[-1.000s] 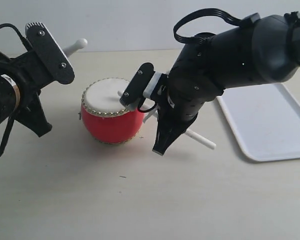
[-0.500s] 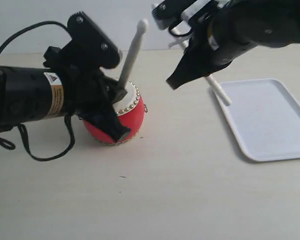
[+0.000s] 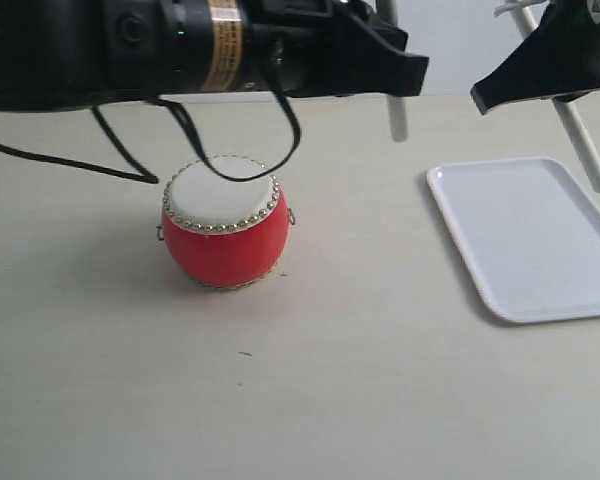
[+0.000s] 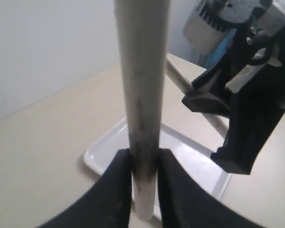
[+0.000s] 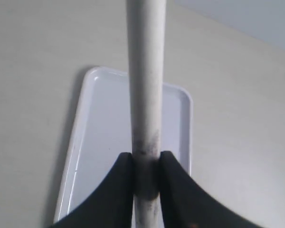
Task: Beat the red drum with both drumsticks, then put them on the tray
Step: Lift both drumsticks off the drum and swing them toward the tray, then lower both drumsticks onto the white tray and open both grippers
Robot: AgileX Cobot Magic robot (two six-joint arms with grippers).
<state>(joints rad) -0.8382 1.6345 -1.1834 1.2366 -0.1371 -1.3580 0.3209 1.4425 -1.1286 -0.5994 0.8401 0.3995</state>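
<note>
The red drum [image 3: 223,235] stands alone on the table, its cream skin bare. My left gripper [image 3: 395,68] [image 4: 145,161] hangs high above and to the right of it. It is shut on a drumstick [image 3: 398,118] [image 4: 142,71] that points downward. The right gripper [image 3: 543,55] [image 5: 146,164] is raised at the top right, shut on the other drumstick [image 3: 582,145] [image 5: 146,71], which slants down over the white tray [image 3: 530,250] [image 5: 99,133]. In the left wrist view, the tray [image 4: 92,159] lies beyond the stick, with the right gripper [image 4: 242,104] close by.
The left arm [image 3: 180,45] and its cable stretch across the top of the exterior view, above the drum. The tray lies at the right edge of the table. Bare tabletop [image 3: 280,400] fills the foreground.
Both arms have lifted away from the drum. The left gripper swung up and to the right with its stick. The right gripper rose and moved right over the tray.
</note>
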